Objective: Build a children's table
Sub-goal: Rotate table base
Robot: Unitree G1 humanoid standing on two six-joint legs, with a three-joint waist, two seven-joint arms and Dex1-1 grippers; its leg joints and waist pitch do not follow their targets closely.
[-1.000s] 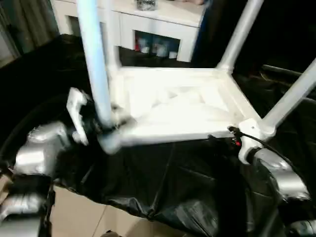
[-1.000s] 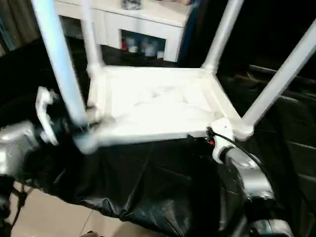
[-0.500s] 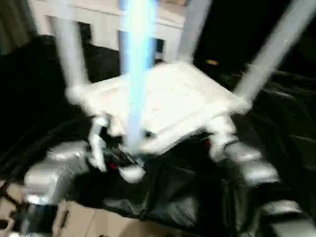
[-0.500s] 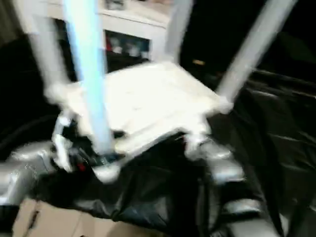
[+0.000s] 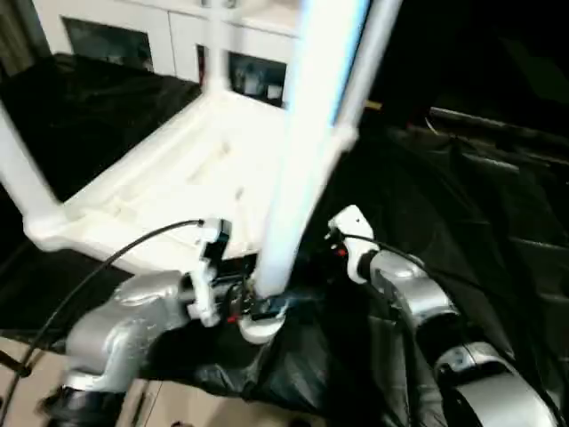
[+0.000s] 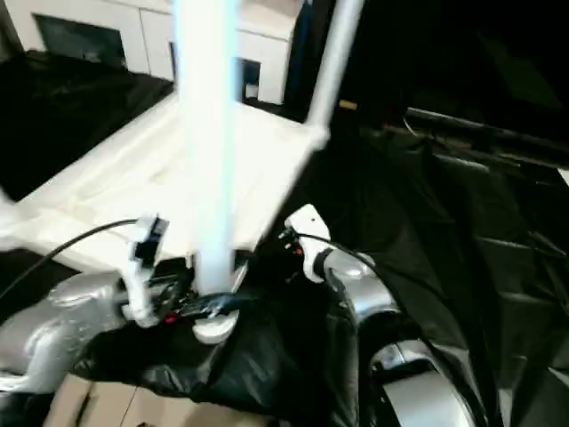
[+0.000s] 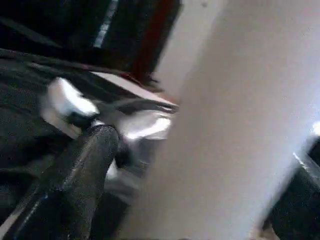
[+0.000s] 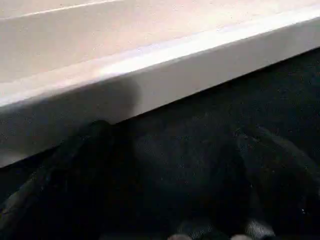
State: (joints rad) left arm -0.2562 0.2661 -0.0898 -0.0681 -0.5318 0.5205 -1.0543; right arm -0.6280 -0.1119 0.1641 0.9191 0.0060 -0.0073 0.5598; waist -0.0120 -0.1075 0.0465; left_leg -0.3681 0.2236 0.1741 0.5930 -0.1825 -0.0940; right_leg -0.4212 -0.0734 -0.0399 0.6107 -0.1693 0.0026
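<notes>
The children's table lies upside down on a black cover, its white ribbed tabletop point(image 5: 169, 169) facing up. Its legs stand upward: the near leg point(image 5: 302, 151), one at the left corner point(image 5: 22, 178), and two farther back point(image 5: 213, 44) point(image 5: 369, 62). My left gripper point(image 5: 260, 307) is open at the foot of the near leg. In the left wrist view that leg point(image 7: 225, 125) stands between the two black fingers point(image 7: 85, 165). My right gripper point(image 5: 324, 253) is open, low beside the same corner. Its fingers point(image 8: 75, 165) sit just under the tabletop's rim point(image 8: 160, 65).
A white cabinet with glass doors point(image 5: 133, 36) stands behind the table. The black cover point(image 5: 462, 196) drapes over the work surface and hangs off its front edge. Pale floor point(image 5: 169, 405) shows below it. A black cable point(image 5: 107, 262) runs along my left forearm.
The table has swung round, so the near leg now stands mid-picture. My left gripper went with that leg. My right gripper has left the right corner. The view has shifted too.
</notes>
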